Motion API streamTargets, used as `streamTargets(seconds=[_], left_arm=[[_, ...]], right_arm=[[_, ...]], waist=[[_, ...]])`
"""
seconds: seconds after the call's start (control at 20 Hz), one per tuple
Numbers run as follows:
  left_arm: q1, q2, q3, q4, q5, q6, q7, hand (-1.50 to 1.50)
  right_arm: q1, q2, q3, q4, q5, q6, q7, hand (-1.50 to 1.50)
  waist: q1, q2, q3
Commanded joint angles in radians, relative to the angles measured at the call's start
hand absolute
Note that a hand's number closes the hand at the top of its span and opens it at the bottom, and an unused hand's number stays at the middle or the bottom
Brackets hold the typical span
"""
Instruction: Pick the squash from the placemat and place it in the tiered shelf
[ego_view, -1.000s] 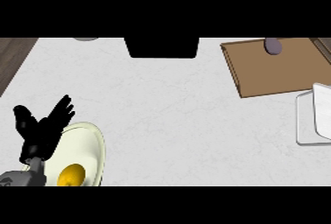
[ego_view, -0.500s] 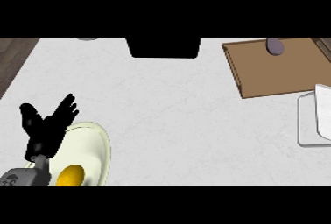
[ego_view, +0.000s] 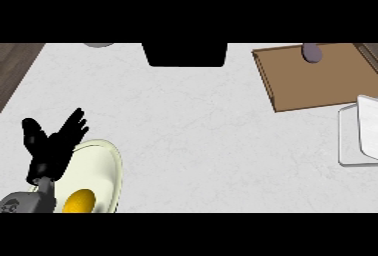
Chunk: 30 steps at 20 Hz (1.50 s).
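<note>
Squash (ego_view: 79, 201) on pale placemat (ego_view: 103, 160), left hand (ego_view: 50, 145) spread open and holding nothing.

Left hand is at the placemat's upper-left edge, fingers straight and fanned, pointing away from the robot; grey forearm (ego_view: 26, 202) comes in from the lower-left corner. Squash is yellow-orange, just below and slightly right of the hand, apart from the fingers, sitting on the near end of the placemat. Far across the white counter (ego_view: 199, 125) to the hand's upper right: brown board (ego_view: 306, 82) with small grey-purple object (ego_view: 312, 52) on its far edge. White tiered shelf (ego_view: 360, 132) at the right edge, well apart from the hand. Dark block (ego_view: 184, 54) up top, centre. Right hand not visible.
</note>
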<state>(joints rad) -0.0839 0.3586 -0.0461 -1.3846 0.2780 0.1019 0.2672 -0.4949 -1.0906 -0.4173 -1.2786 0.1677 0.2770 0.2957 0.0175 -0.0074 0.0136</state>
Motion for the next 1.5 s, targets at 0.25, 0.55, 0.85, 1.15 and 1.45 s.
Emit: streamTargets(seconds=[0.25, 0.55, 0.85, 1.15, 1.45], left_arm=[[-0.004, -0.051, -0.020, 0.070, -0.006, 0.001, -0.003, 0.00], [0.018, -0.056, -0.033, 0.039, -0.007, 0.006, 0.018, 0.00], [0.053, -0.039, -0.016, 0.050, 0.004, -0.014, -0.014, 0.00], [0.054, -0.079, -0.030, 0.063, -0.020, 0.024, -0.040, 0.00], [0.047, -0.050, -0.008, 0.054, 0.007, -0.002, -0.025, 0.00]], right_arm=[[-0.094, -0.006, -0.076, 0.112, -0.047, -0.009, 0.042, 1.50], [-0.140, 0.053, -0.122, 0.093, -0.112, -0.057, 0.120, -1.50], [-0.244, 0.038, -0.220, 0.221, -0.212, -0.082, 0.139, -1.50], [-0.209, 0.040, -0.306, 0.192, -0.216, -0.207, 0.167, -1.50], [-0.161, -0.081, -0.387, 0.263, -0.168, -0.274, 0.169, -1.50]], waist=[[-0.013, 0.011, -0.015], [-0.017, 0.007, -0.015], [-0.004, 0.011, -0.015], [-0.023, 0.009, -0.014], [-0.028, 0.008, -0.014]])
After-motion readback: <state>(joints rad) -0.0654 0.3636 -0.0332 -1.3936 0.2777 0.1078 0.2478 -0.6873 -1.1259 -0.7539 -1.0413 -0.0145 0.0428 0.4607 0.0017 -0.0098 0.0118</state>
